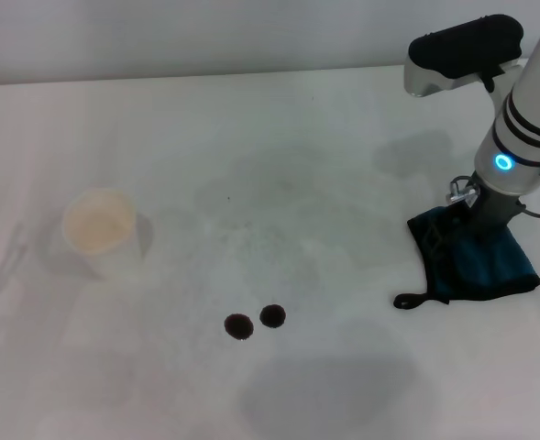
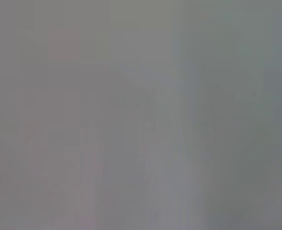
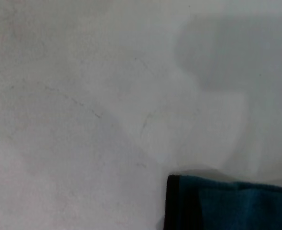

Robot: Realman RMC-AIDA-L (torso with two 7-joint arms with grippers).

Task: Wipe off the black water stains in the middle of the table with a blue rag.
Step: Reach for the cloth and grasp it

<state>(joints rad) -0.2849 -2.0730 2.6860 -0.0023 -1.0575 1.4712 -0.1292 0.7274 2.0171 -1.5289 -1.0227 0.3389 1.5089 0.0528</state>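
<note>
Two black water stains (image 1: 239,324) (image 1: 272,316) sit side by side on the white table (image 1: 325,183), near its middle front. The blue rag (image 1: 479,264) lies folded at the right, its black loop (image 1: 414,300) trailing toward the stains. My right gripper (image 1: 479,216) stands straight down on the rag's far side, touching it. In the right wrist view only a black-trimmed corner of the blue rag (image 3: 231,203) shows on the table (image 3: 83,120). The left gripper is out of view; the left wrist view is plain grey.
A white paper cup (image 1: 100,229) stands at the left of the table. A tiny dark speck (image 1: 229,197) lies beyond the stains. The table's far edge (image 1: 205,78) meets a pale wall.
</note>
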